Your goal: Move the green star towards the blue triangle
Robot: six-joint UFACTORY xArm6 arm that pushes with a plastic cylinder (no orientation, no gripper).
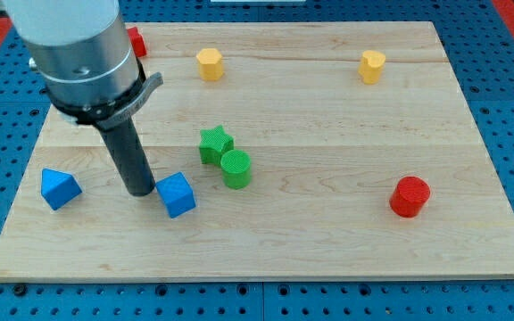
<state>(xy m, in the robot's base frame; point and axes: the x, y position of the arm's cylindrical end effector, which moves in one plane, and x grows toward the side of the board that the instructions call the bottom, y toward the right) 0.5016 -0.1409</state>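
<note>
The green star lies near the board's middle, touching a green cylinder at its lower right. The blue triangle lies at the view's left edge of the board. A blue cube sits between them, below and left of the star. My tip stands on the board just left of the blue cube, close to or touching it, and well right of the blue triangle. The star is up and to the right of my tip, apart from it.
A yellow block and a second yellow block sit near the view's top. A red cylinder is at the right. A red block peeks out behind the arm at top left.
</note>
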